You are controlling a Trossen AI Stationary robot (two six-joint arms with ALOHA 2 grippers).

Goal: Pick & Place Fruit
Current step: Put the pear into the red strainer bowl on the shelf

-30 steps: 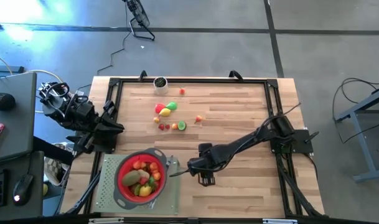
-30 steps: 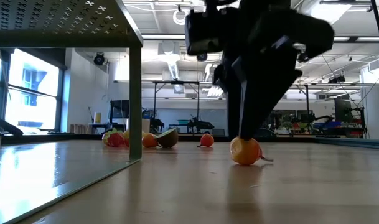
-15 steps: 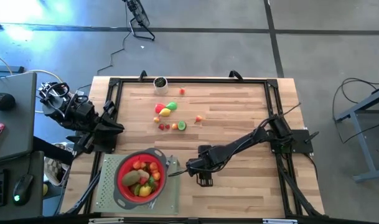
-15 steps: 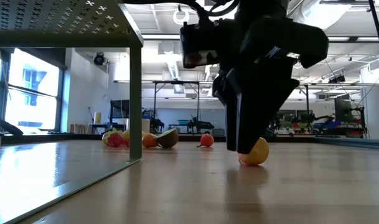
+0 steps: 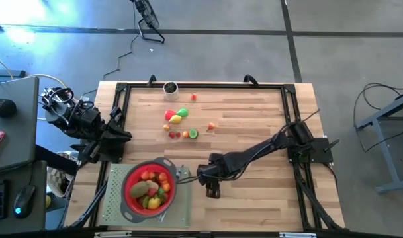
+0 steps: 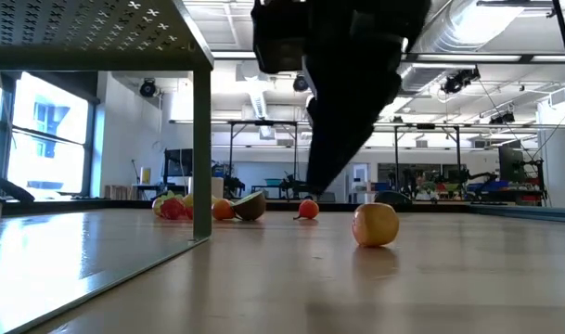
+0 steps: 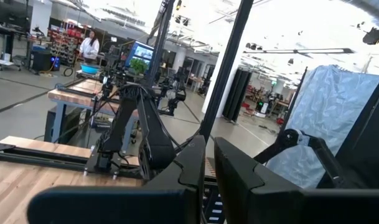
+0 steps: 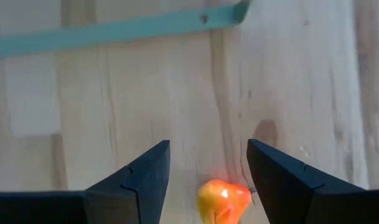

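The right pincer (image 8: 208,168) hangs low over the front half of the worktop (image 5: 254,119), a little right of the strainer, its two fingers (image 8: 139,177) spread apart and gripping nothing. An orange-yellow fruit (image 8: 222,200) lies on the wood between the fingertips, touching neither. From the low view that fruit (image 6: 376,224) sits free on the worktop, with the dark arm raised above and just behind it. In the high view the right pincer (image 5: 202,174) is near the strainer's edge, and its arm stretches back toward the right edge of the worktop.

The red strainer (image 5: 130,198) stands on a pale green raised metal stand at the front left corner, filled with red, orange, yellow and green fruits (image 5: 151,187). More fruits lie in a loose group (image 5: 178,117) toward the back of the worktop, left of centre, with a small red one (image 5: 193,96) near the back edge. A white cup (image 5: 170,87) stands at the back edge beside them.

The left pincer (image 7: 208,158) is clenched on nothing, parked at the left edge of the worktop.
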